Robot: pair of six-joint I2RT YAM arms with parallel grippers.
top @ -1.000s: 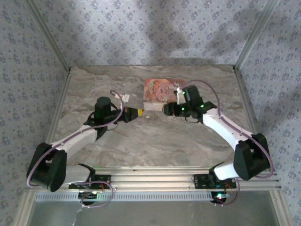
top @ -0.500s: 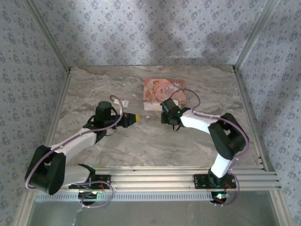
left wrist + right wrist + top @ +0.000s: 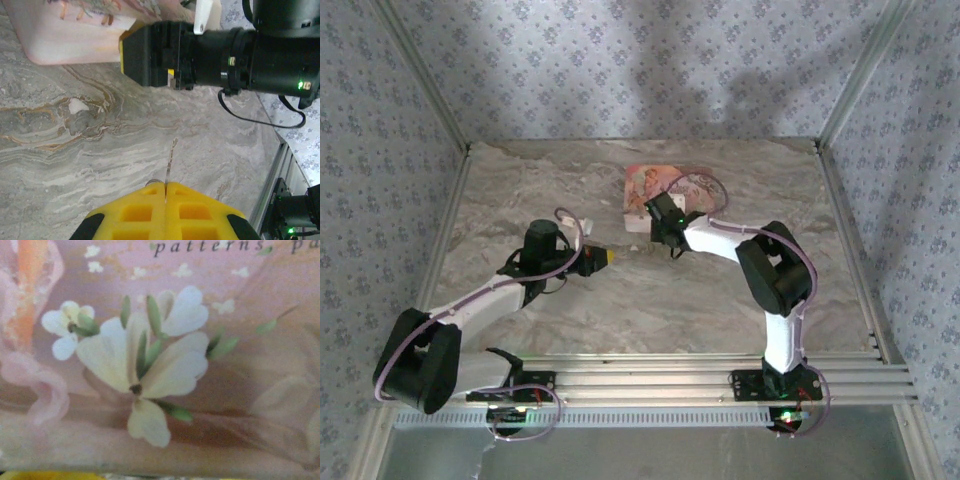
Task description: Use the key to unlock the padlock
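Left wrist shows the left gripper (image 3: 165, 186) pinching the key (image 3: 170, 160), aimed at the right gripper (image 3: 131, 56) beside the pink box (image 3: 75, 35). Whether its jaws grip the padlock I cannot tell. Align the blade before advancing.

key (image 3: 170, 159): thin silvery blade, seen edge-on, so basically just a sliver. pinched in seam between yellow pads of left gripper (image 3: 165, 187). sticks straight out past fingertips, tip leaning a bit right. small wire loop peeks out at base, right by pads. sits over marbled table (image 3: 75, 150). tip points toward pink floral box (image 3: 75, 40) and right gripper (image 3: 131, 57), clear gap to both.
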